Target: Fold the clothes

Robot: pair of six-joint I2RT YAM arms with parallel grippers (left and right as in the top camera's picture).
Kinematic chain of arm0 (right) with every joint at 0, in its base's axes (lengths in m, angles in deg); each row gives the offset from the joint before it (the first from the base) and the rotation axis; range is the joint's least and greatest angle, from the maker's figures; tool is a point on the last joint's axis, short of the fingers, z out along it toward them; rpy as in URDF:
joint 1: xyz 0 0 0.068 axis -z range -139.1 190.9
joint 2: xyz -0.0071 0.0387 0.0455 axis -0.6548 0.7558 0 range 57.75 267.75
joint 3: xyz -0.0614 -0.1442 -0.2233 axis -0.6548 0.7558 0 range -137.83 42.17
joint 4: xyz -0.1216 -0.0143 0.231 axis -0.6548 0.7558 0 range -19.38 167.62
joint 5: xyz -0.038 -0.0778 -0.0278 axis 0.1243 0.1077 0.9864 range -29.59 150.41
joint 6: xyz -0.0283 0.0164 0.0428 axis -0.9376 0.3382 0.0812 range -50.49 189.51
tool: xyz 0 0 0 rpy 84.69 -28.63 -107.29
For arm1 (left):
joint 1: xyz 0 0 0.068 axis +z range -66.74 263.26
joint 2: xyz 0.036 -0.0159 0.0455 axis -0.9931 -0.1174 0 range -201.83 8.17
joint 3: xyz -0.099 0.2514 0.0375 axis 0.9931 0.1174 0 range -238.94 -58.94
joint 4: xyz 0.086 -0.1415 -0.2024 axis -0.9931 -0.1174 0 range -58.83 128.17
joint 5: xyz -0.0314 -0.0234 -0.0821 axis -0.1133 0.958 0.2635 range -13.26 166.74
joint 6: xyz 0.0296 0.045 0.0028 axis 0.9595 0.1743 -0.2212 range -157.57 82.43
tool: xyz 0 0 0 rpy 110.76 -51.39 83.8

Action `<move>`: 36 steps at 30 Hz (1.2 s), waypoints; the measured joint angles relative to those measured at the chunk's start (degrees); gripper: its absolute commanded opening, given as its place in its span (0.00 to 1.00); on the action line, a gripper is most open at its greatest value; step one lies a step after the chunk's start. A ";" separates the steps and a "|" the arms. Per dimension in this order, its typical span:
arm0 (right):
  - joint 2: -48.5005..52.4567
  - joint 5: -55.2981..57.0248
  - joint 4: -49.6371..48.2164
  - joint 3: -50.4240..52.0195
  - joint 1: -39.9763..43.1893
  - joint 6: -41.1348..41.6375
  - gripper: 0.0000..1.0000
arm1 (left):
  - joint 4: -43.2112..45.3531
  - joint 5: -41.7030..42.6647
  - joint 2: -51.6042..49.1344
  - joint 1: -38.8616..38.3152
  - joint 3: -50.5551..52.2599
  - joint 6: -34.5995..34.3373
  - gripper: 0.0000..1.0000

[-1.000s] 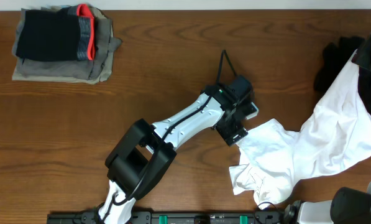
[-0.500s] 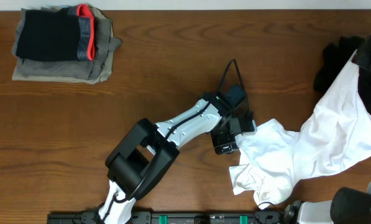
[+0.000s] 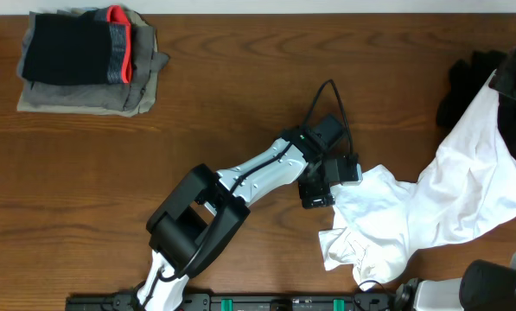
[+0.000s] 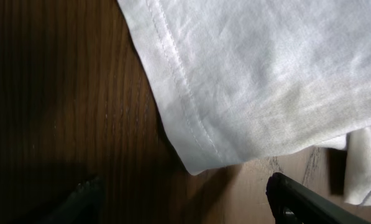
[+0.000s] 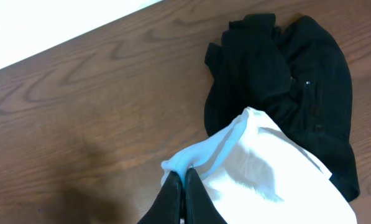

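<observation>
White fabric is your target: the T-shirt (image 3: pixel 448 199) lies on the right side of the table (image 3: pixel 240 104). It is stretched on a diagonal from the upper right down to a bunched heap at the lower middle.

Your right gripper (image 5: pixel 183 186) is pinched tight on an upper edge of it, holding that end raised beside the black garment (image 5: pixel 284 81). The other end is loose.

Your left gripper (image 3: pixel 334 183) hangs just at the shirt's left edge with its jaws spread wide and nothing between them. In the left wrist view the stitched hem corner (image 4: pixel 194 167) points down toward the gap between the two fingers (image 4: pixel 297 202). It lies a little ahead of them, with bare wood under the jaws.

So the left arm is the nearer one, and the cloth lies forward and to the right of it.

The shirt looks soft, thin and wrinkled, with a double-stitched hem, and it is not yet spread flat. I judge the corner will need a low, flat pinch, as a single layer can slide on the wood.
</observation>
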 measured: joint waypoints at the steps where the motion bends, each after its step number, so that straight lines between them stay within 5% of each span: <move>1: 0.00 0.00 0.00 0.00 0.00 0.00 0.02 | 0.02 -0.02 0.00 -0.11 0.02 0.15 0.84; 6: 0.00 0.11 0.00 0.00 0.00 0.00 0.02 | 0.13 0.00 0.00 -1.38 1.18 2.40 0.71; 19: 0.00 0.42 0.28 0.00 0.00 0.00 0.02 | 4.48 0.00 0.00 -2.80 3.19 7.43 0.68; 24: 0.00 0.44 0.39 0.00 0.00 0.00 0.02 | 5.18 -0.02 0.00 -2.97 3.19 7.48 0.50; 30: 0.00 0.44 0.46 0.00 0.00 0.00 0.01 | 5.49 -0.07 0.00 -3.10 3.21 7.54 0.06; 36: 0.00 0.44 0.46 0.00 0.00 0.00 0.02 | 7.74 -3.69 0.00 -3.10 3.21 8.26 0.06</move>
